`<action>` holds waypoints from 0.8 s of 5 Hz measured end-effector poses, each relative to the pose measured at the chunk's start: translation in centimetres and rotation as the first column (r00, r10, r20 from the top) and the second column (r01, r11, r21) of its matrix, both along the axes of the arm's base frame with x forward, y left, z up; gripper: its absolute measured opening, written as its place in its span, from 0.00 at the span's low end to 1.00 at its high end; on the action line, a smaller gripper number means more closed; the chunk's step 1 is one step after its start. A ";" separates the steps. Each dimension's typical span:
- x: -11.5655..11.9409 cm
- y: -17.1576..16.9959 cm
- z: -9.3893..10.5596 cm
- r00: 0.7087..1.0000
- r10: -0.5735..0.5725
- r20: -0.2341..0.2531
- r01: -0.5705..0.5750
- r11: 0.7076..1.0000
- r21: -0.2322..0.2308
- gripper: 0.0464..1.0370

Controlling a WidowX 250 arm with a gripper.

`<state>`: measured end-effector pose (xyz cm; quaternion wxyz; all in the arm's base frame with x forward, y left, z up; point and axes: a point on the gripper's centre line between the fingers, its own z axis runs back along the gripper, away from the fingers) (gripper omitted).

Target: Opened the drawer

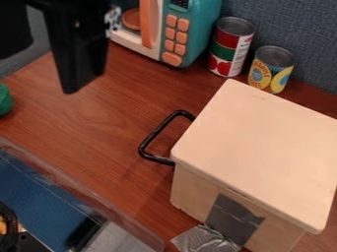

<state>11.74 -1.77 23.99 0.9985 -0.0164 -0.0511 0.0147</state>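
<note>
The end effector hangs over the surface at upper left; whether it is apart or together, one cannot tell. The drawer's black handle juts leftward from the pale box. Behind stand a tall can, a short can and a toy microwave.

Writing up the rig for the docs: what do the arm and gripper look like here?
All black. The gripper is a dark, angular piece, broad at the top and tapering downward to a blunt, slanted end. It has a small light dot high on its face. A pale, speckled patch sits by its edge; can't tell what it is.
</note>
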 end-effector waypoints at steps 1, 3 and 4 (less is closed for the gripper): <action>0.0 0.0 -0.3 1.000 -0.001 -0.001 0.001 1.000 0.002 0.96; 5.5 1.7 -4.0 0.998 0.018 0.056 -0.022 0.998 0.067 0.96; 8.0 3.1 -6.0 0.997 0.039 0.064 -0.043 0.997 0.058 0.96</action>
